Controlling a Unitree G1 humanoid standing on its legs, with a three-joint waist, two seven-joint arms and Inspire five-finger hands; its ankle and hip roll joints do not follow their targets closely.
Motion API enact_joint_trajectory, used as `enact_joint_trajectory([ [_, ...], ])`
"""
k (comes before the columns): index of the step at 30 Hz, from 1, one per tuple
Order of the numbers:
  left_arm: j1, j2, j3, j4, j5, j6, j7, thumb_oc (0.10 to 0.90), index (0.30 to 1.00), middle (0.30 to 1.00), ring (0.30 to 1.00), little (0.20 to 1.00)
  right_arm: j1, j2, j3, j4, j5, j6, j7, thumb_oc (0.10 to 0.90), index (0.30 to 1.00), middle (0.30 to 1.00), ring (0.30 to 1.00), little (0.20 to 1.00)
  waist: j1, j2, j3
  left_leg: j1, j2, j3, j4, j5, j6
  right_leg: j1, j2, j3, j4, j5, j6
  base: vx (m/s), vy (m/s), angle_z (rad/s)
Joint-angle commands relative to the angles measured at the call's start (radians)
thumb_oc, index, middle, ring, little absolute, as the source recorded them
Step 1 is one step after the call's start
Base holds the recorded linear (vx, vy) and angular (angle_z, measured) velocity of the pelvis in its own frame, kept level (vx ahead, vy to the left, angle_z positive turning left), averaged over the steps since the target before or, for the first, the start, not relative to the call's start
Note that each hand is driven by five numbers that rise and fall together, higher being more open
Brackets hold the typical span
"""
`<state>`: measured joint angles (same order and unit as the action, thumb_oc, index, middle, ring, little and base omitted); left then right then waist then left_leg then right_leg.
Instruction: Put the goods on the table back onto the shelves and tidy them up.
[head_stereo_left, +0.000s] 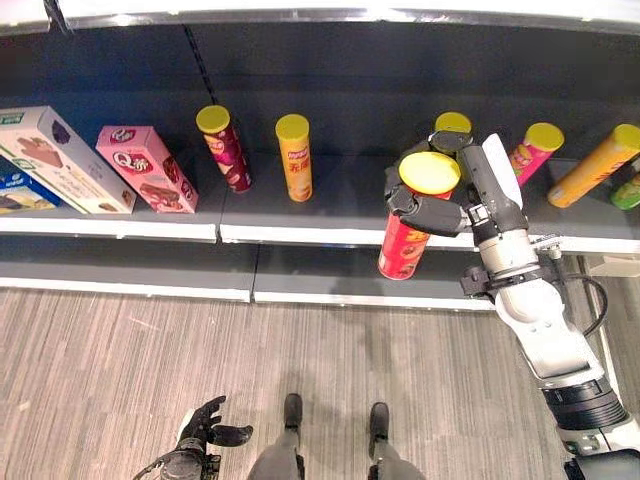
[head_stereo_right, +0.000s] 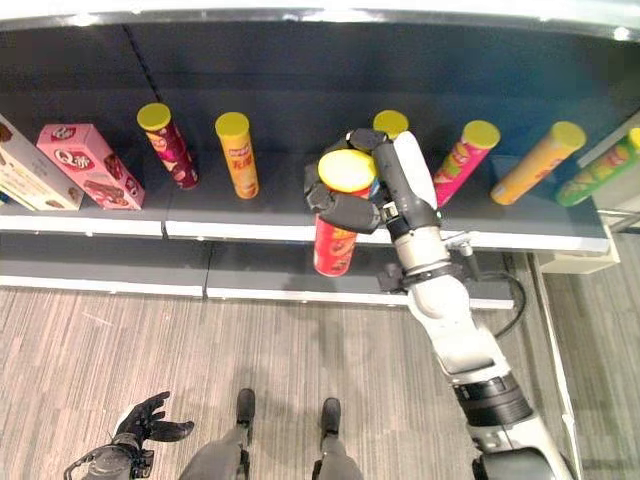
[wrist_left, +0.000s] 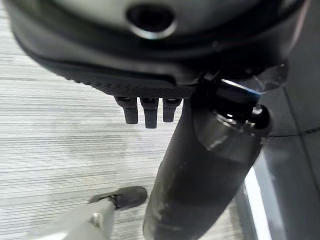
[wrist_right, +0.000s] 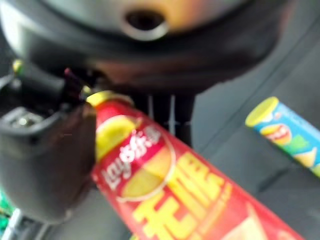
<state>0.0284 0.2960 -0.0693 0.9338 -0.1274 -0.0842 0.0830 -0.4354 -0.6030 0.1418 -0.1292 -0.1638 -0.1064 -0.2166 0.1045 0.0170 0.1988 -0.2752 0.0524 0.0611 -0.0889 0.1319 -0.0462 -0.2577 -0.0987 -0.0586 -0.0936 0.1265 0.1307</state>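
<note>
The shelf (head_stereo_left: 330, 215) is already carrying most goods: three snack boxes (head_stereo_left: 148, 168) at nine o'clock and upright chip cans (head_stereo_left: 293, 155) running from twelve to three o'clock. The right robot hand (head_stereo_left: 455, 195) is grasping a red chip can (head_stereo_left: 405, 245) just in front of the shelf edge, so placing and straightening look still pending. The left robot hand (head_stereo_left: 200, 430) is hanging released at seven o'clock.

Bright overhead glare on shelf (head_stereo_left: 300, 233) rim; wrist views blurred close-up.
</note>
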Motion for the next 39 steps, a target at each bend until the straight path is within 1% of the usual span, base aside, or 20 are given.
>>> enact_joint_trajectory([
  [1, -0.045, 0.059, -0.018, 0.002, -0.028, -0.039, 0.053, 0.800, 0.900, 0.900, 0.900, 0.900, -0.190, 0.024, -0.063, -0.117, -0.128, -0.078, -0.145, 0.400, 0.300, 0.300, 0.300, 0.300, 0.042, -0.004, -0.014, -0.004, -0.003, -0.002, 0.168, -0.200, -0.037, 0.085, -0.057, -0.012, 0.036, -0.075, 0.105, -0.02, -0.018, 0.14],
  [2, -0.046, 0.059, -0.018, 0.003, -0.028, -0.039, 0.053, 0.800, 0.900, 0.900, 0.900, 0.900, -0.191, 0.025, -0.061, -0.116, -0.130, -0.078, -0.147, 0.400, 0.300, 0.300, 0.300, 0.300, 0.040, -0.004, -0.015, -0.008, -0.003, -0.003, 0.172, -0.201, -0.037, 0.082, -0.057, -0.012, 0.037, -0.075, 0.105, -0.04, -0.026, 0.09],
  [4, -0.047, 0.059, -0.027, -0.005, -0.034, -0.041, 0.069, 0.800, 0.900, 0.900, 0.900, 0.900, -0.230, 0.032, -0.046, -0.103, -0.193, -0.069, -0.190, 0.400, 0.300, 0.300, 0.300, 0.300, 0.055, 0.003, -0.008, -0.037, -0.008, -0.008, 0.184, -0.202, -0.036, 0.073, -0.064, -0.023, 0.037, -0.076, 0.103, -0.05, -0.012, 0.13],
  [6, -0.048, 0.069, -0.038, -0.032, -0.050, -0.054, 0.087, 0.800, 0.900, 0.900, 0.900, 0.900, -0.308, 0.022, -0.042, -0.049, -0.272, -0.044, -0.268, 0.400, 0.300, 0.300, 0.300, 0.300, 0.077, 0.014, 0.006, -0.087, -0.020, -0.019, 0.192, -0.195, -0.036, 0.047, -0.074, -0.040, 0.039, -0.071, 0.101, -0.05, -0.010, 0.11],
  [7, -0.048, 0.069, -0.038, -0.032, -0.050, -0.054, 0.087, 0.800, 0.900, 0.900, 0.900, 0.900, -0.311, 0.022, -0.040, -0.046, -0.273, -0.045, -0.269, 0.400, 0.300, 0.300, 0.300, 0.300, 0.076, 0.014, 0.004, -0.090, -0.020, -0.019, 0.192, -0.195, -0.036, 0.045, -0.074, -0.041, 0.039, -0.071, 0.101, -0.02, -0.013, 0.05],
  [12, -0.065, 0.081, -0.049, -0.052, -0.077, -0.074, 0.109, 0.800, 0.900, 0.900, 0.900, 0.900, -0.398, -0.009, -0.063, 0.031, -0.360, -0.008, -0.380, 0.400, 0.300, 0.300, 0.300, 0.300, 0.100, 0.026, 0.023, -0.135, -0.031, -0.035, 0.180, -0.179, -0.041, 0.014, -0.084, -0.056, 0.032, -0.063, 0.103, -0.01, -0.017, 0.20],
  [14, -0.064, 0.081, -0.051, -0.067, -0.092, -0.082, 0.112, 0.800, 0.900, 0.900, 0.900, 0.900, -0.418, -0.022, -0.074, 0.050, -0.376, 0.005, -0.404, 0.400, 0.300, 0.300, 0.300, 0.300, 0.108, 0.030, 0.027, -0.150, -0.035, -0.041, 0.173, -0.173, -0.042, 0.005, -0.087, -0.060, 0.027, -0.058, 0.103, -0.01, -0.022, 0.19],
  [15, -0.068, 0.083, -0.057, -0.075, -0.101, -0.087, 0.116, 0.800, 0.900, 0.900, 0.900, 0.900, -0.439, -0.033, -0.085, 0.057, -0.393, 0.015, -0.425, 0.400, 0.300, 0.300, 0.300, 0.300, 0.116, 0.035, 0.038, -0.169, -0.039, -0.046, 0.169, -0.167, -0.044, -0.008, -0.089, -0.063, 0.026, -0.054, 0.105, -0.01, -0.021, 0.18],
  [17, -0.069, 0.082, -0.057, -0.075, -0.101, -0.087, 0.117, 0.800, 0.900, 0.900, 0.900, 0.900, -0.440, -0.034, -0.085, 0.057, -0.393, 0.015, -0.426, 0.400, 0.300, 0.300, 0.300, 0.300, 0.116, 0.035, 0.036, -0.173, -0.039, -0.047, 0.169, -0.167, -0.044, -0.011, -0.089, -0.064, 0.026, -0.054, 0.105, -0.01, -0.007, 0.11],
  [18, -0.070, 0.083, -0.059, -0.076, -0.102, -0.090, 0.117, 0.800, 0.900, 0.900, 0.900, 0.900, -0.454, -0.042, -0.090, 0.069, -0.402, 0.022, -0.436, 0.400, 0.300, 0.300, 0.300, 0.300, 0.119, 0.038, 0.042, -0.185, -0.042, -0.048, 0.167, -0.162, -0.045, -0.021, -0.089, -0.065, 0.025, -0.051, 0.105, -0.03, -0.013, 0.04],
  [19, -0.074, 0.083, -0.067, -0.088, -0.108, -0.098, 0.113, 0.800, 0.900, 0.900, 0.900, 0.900, -0.486, -0.071, -0.096, 0.095, -0.426, 0.039, -0.463, 0.400, 0.300, 0.300, 0.300, 0.300, 0.131, 0.044, 0.057, -0.207, -0.045, -0.052, 0.155, -0.152, -0.049, -0.037, -0.091, -0.075, 0.016, -0.043, 0.107, 0.00, 0.000, 0.00],
  [22, -0.079, 0.081, -0.067, -0.095, -0.113, -0.103, 0.113, 0.800, 0.900, 0.900, 0.900, 0.900, -0.507, -0.090, -0.100, 0.119, -0.431, 0.049, -0.484, 0.400, 0.300, 0.300, 0.300, 0.300, 0.139, 0.050, 0.062, -0.225, -0.047, -0.054, 0.146, -0.145, -0.051, -0.049, -0.091, -0.080, 0.010, -0.040, 0.109, -0.01, -0.003, 0.04],
  [29, -0.096, 0.088, -0.075, -0.129, -0.146, -0.125, 0.118, 0.800, 0.900, 0.900, 0.900, 0.900, -0.590, -0.131, -0.095, 0.183, -0.418, 0.070, -0.534, 0.400, 0.300, 0.300, 0.300, 0.300, 0.158, 0.072, 0.086, -0.280, -0.055, -0.063, 0.115, -0.114, -0.059, -0.105, -0.091, -0.085, 0.006, -0.029, 0.117, -0.01, -0.004, 0.02],
  [31, -0.102, 0.092, -0.075, -0.146, -0.152, -0.130, 0.122, 0.800, 0.900, 0.900, 0.900, 0.900, -0.608, -0.145, -0.091, 0.194, -0.418, 0.078, -0.541, 0.400, 0.300, 0.300, 0.300, 0.300, 0.162, 0.072, 0.089, -0.293, -0.056, -0.069, 0.106, -0.107, -0.060, -0.120, -0.089, -0.083, 0.006, -0.031, 0.117, 0.00, -0.019, 0.05],
  [35, -0.102, 0.091, -0.075, -0.146, -0.152, -0.130, 0.122, 0.800, 0.900, 0.900, 0.900, 0.900, -0.609, -0.145, -0.090, 0.195, -0.418, 0.078, -0.541, 0.400, 0.300, 0.300, 0.300, 0.300, 0.162, 0.072, 0.088, -0.295, -0.056, -0.069, 0.106, -0.106, -0.060, -0.122, -0.089, -0.083, 0.006, -0.031, 0.117, 0.00, -0.005, 0.09],
  [36, -0.106, 0.094, -0.082, -0.165, -0.160, -0.139, 0.126, 0.800, 0.900, 0.900, 0.900, 0.900, -0.626, -0.155, -0.092, 0.210, -0.414, 0.087, -0.561, 0.400, 0.300, 0.300, 0.300, 0.300, 0.163, 0.073, 0.096, -0.306, -0.057, -0.071, 0.093, -0.099, -0.062, -0.137, -0.088, -0.081, 0.006, -0.030, 0.119, 0.01, -0.015, 0.35],
  [39, -0.114, 0.088, -0.092, -0.181, -0.170, -0.145, 0.131, 0.800, 0.900, 0.900, 0.900, 0.900, -0.653, -0.141, -0.088, 0.235, -0.389, 0.096, -0.587, 0.400, 0.300, 0.300, 0.300, 0.300, 0.169, 0.079, 0.106, -0.314, -0.057, -0.071, 0.076, -0.088, -0.064, -0.150, -0.087, -0.080, 0.006, -0.033, 0.121, 0.00, -0.003, 0.25],
])
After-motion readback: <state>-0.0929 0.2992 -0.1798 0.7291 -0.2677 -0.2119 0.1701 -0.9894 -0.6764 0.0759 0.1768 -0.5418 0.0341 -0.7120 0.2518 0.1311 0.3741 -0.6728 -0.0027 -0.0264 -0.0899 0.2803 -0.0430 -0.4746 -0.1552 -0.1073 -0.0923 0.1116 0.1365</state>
